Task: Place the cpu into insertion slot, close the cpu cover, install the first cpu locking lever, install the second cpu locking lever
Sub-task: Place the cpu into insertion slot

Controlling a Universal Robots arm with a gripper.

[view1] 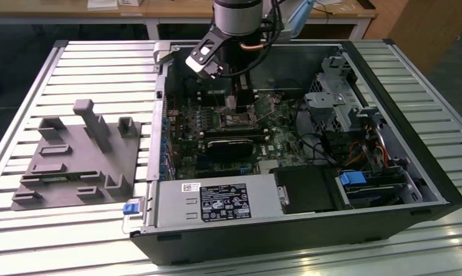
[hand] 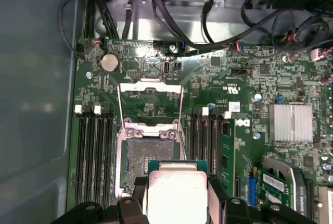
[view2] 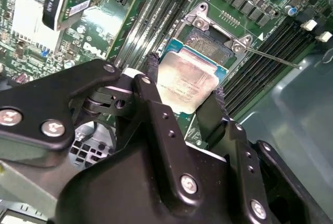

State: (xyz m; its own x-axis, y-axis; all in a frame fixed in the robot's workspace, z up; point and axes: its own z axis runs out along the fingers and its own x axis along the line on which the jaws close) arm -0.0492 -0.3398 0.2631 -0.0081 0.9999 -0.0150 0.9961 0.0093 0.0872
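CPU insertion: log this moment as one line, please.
gripper: shut on cpu | cpu: held close to insertion slot, not yet seated | cpu cover: open

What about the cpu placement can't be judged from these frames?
- First wrist view: the small silver-grey square cpu, held in the black claw, covers part of the silver-rimmed square socket.
- Second wrist view: whether cpu touches socket; the cpu hides the gap.
- Exterior view: cpu seating, behind claw and grey arm.

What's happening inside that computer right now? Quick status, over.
One gripper, shut on the cpu. It is held at the insertion slot, not yet seated. The cpu cover is swung open. Slot looks unobstructed.
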